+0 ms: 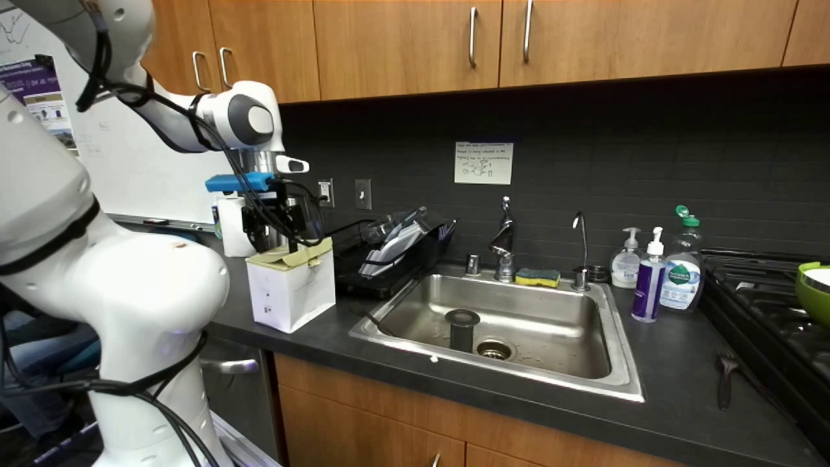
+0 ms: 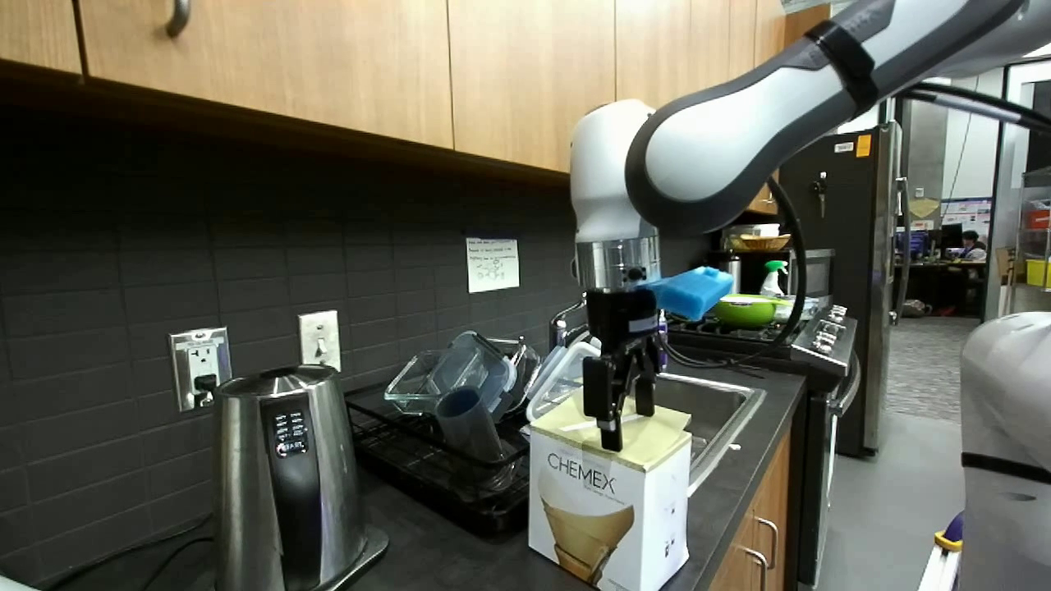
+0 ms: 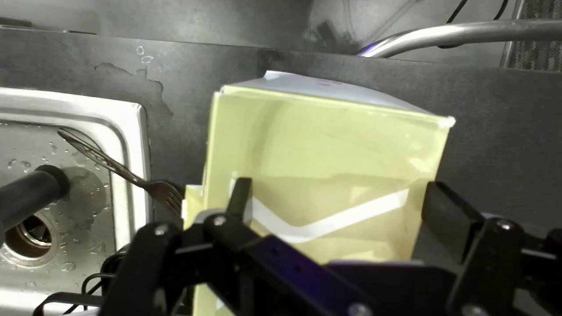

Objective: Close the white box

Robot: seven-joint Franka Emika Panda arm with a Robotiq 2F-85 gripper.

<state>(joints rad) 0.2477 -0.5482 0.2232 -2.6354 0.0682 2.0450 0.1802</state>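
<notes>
The white box (image 2: 603, 513) sits low, just right of middle, in an exterior view, its yellow top (image 2: 661, 437) under the gripper (image 2: 628, 420). The fingers (image 3: 452, 219) are wide apart — touching it or not, I can't tell — so I'd push straight down.

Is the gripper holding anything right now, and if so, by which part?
Nothing appears held: the gripper stands open over the white box, gripping no part of it.
</notes>
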